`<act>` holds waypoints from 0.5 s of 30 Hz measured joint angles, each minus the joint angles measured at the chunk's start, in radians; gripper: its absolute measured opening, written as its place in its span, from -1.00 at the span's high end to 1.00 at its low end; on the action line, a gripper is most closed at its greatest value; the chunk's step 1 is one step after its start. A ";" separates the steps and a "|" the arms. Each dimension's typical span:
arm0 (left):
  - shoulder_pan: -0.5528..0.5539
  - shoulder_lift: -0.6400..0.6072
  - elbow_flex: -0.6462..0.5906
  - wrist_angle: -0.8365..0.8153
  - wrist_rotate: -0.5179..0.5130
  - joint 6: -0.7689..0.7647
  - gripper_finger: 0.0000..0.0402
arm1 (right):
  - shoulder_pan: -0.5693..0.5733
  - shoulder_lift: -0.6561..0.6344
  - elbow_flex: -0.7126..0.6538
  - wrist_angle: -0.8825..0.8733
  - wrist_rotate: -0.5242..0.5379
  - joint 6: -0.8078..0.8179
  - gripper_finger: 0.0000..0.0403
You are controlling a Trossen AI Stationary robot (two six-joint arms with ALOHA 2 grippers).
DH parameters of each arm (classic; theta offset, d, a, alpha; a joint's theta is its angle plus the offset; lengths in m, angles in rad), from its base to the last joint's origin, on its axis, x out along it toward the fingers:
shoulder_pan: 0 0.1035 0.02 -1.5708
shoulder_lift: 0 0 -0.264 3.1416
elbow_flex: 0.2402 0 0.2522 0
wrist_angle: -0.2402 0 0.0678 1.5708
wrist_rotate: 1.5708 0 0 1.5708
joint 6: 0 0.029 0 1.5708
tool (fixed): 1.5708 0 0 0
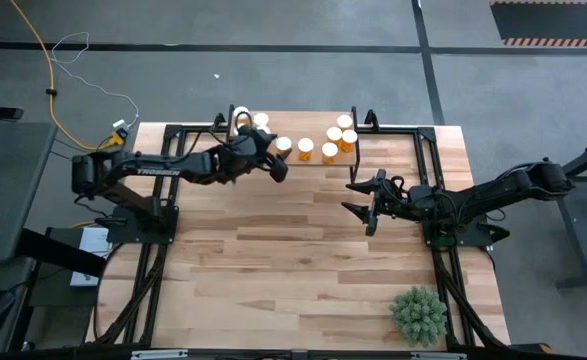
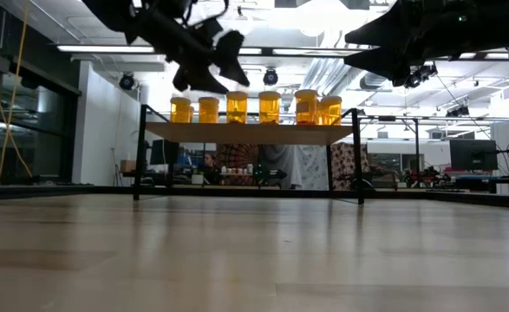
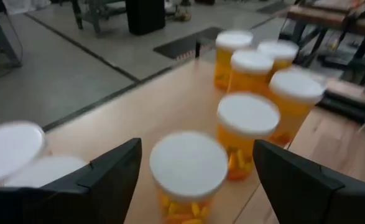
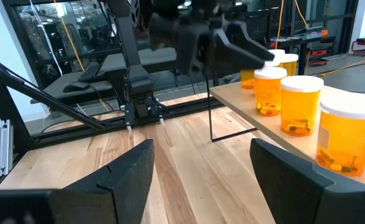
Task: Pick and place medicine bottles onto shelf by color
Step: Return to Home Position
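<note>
Left claw [image 1: 275, 160] open over shelf [image 2: 254, 133]

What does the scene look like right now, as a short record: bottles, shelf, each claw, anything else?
shelf: light wood board, far side of the table
bottles: amber, white caps, upright on the shelf; at least seven caps show from above
left claw: open, empty, above the bottles
right claw: open, empty, over bare table, clear of the shelf
other: green plant, near right corner
</note>
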 joint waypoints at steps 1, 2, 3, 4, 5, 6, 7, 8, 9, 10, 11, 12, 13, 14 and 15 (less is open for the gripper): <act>0.000 -0.013 0.000 0.003 0.006 0.000 -0.49 | 0.000 0.000 0.000 0.000 0.000 0.000 -0.27; -0.002 -0.026 0.000 0.002 0.009 -0.001 -0.49 | 0.000 0.000 0.000 0.000 0.000 0.000 -0.27; -0.005 -0.038 0.000 0.002 0.013 -0.001 -0.49 | 0.000 0.000 0.000 0.000 0.000 0.000 -0.27; -0.008 -0.051 0.000 0.003 0.018 0.000 -0.49 | 0.000 0.000 0.000 0.000 0.000 0.000 -0.27; -0.012 -0.066 0.000 0.003 0.027 0.000 -0.49 | 0.000 0.000 0.000 0.000 0.000 0.000 -0.27; -0.017 -0.082 0.000 0.004 0.042 0.000 -0.49 | 0.000 0.000 0.000 0.000 0.000 0.000 -0.27; -0.023 -0.099 0.000 0.006 0.063 0.002 -0.49 | 0.000 0.000 0.000 0.000 0.000 0.000 -0.27; -0.029 -0.116 0.000 0.006 0.092 0.011 -0.49 | 0.000 0.000 0.000 0.000 0.000 0.000 -0.27; -0.036 -0.135 0.000 0.006 0.128 0.024 -0.49 | 0.000 0.000 0.000 0.000 0.000 0.000 -0.27; -0.046 -0.152 0.000 0.005 0.170 0.041 -0.49 | 0.000 0.000 0.000 0.000 0.000 0.000 -0.27; -0.060 -0.169 0.000 0.006 0.214 0.055 -0.49 | 0.000 0.000 0.000 0.000 0.000 0.000 -0.27; -0.077 -0.184 0.000 0.003 0.253 0.064 -0.49 | 0.000 0.000 0.000 0.000 0.000 0.000 -0.27; -0.096 -0.200 0.000 -0.002 0.283 0.074 -0.49 | 0.000 0.000 0.000 0.000 0.000 0.000 -0.27; -0.119 -0.215 -0.003 -0.004 0.307 0.089 -0.49 | 0.000 0.000 0.000 0.000 0.000 0.000 -0.27; -0.147 -0.232 -0.015 0.013 0.315 0.108 -0.49 | 0.000 0.000 0.000 0.000 0.000 0.000 -0.27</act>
